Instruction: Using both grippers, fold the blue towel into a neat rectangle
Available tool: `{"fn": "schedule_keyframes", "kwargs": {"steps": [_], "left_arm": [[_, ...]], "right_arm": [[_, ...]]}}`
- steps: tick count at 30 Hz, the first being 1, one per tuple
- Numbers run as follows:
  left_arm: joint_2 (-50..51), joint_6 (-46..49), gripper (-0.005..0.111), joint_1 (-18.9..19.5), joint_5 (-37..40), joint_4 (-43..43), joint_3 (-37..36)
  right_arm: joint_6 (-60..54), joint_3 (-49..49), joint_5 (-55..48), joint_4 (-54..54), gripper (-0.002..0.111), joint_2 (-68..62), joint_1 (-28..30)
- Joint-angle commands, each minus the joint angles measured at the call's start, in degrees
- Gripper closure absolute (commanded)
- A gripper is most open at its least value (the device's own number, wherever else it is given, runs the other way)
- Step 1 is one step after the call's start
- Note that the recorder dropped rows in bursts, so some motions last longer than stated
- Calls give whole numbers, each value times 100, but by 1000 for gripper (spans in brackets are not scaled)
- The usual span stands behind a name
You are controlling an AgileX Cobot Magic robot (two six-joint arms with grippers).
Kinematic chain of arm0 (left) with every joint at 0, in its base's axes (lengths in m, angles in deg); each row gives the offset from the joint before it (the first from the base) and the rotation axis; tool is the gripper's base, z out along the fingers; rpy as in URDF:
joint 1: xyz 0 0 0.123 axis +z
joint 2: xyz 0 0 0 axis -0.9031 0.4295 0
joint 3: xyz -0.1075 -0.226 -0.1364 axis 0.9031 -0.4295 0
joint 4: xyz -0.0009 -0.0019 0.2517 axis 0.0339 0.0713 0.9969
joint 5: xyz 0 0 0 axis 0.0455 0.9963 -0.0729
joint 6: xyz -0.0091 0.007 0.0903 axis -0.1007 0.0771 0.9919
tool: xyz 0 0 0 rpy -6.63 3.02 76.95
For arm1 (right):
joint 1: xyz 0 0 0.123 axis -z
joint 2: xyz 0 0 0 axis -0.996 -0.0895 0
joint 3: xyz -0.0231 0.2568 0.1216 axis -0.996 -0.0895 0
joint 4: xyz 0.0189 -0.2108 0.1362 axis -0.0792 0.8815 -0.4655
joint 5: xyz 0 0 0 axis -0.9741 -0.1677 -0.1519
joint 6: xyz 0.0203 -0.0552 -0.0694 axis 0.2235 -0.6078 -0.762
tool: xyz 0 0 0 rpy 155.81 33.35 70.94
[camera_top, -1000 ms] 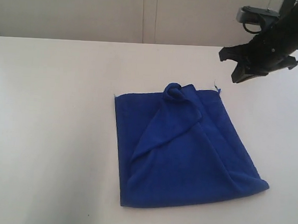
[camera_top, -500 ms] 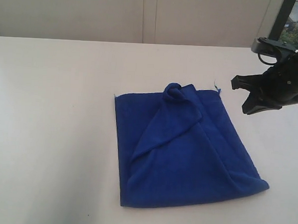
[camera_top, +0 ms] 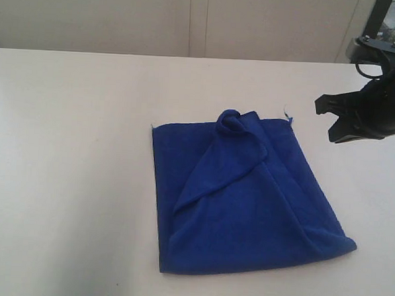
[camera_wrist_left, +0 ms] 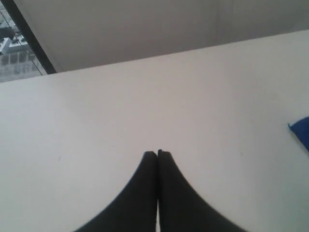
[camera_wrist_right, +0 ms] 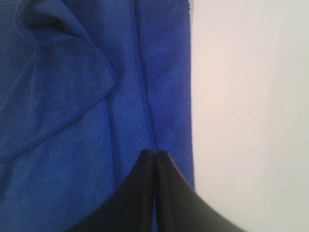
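Blue towel (camera_top: pixel 247 204) half-folded on table (camera_top: pixel 65 148), right pincer (camera_wrist_right: pixel 154 152) pressed together, arm (camera_top: pixel 385 108) cropped at frame edge — left pincer (camera_wrist_left: pixel 157 153) likewise

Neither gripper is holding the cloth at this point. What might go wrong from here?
1. The blue towel lies skewed, with a loose diagonal flap ending in a bunched knot at its far edge. Folding over that would likely trap a lump and spoil the rectangle.
2. The right gripper and left gripper both show fingers closed on nothing. Descending that way may push the cloth rather than grasp it.
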Motion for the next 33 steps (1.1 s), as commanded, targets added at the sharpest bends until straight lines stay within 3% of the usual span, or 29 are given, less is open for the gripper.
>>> {"fn": "schedule_keyframes", "kwargs": {"steps": [1,5,8,10,13,17,23,28,33], "left_arm": [[-46,-38,107,-3,-156,-143,21],[164,-212,107,-3,484,-1023,21],[712,206,107,-3,1280,-2085,-27],[1224,836,107,-154,1380,-2716,-147],[1999,1148,107,-645,1160,-3120,-248],[3019,1101,107,-1776,435,-3091,-233],[4309,881,107,-3135,-302,-3091,380],[5205,815,107,-3622,-567,-3091,957],[5872,815,107,-3753,-657,-3133,1291]], "right_arm": [[-52,-35,53,-29,108,50,32],[-52,-35,28,-38,108,50,32],[-52,-35,62,-42,108,50,32],[-52,-35,86,-42,108,50,32],[-30,-35,86,-74,108,50,32],[-30,-35,59,-123,108,50,32],[-30,-35,48,-128,108,50,32],[-30,-35,89,-128,108,50,32],[-30,-35,156,-128,108,50,32]]}}
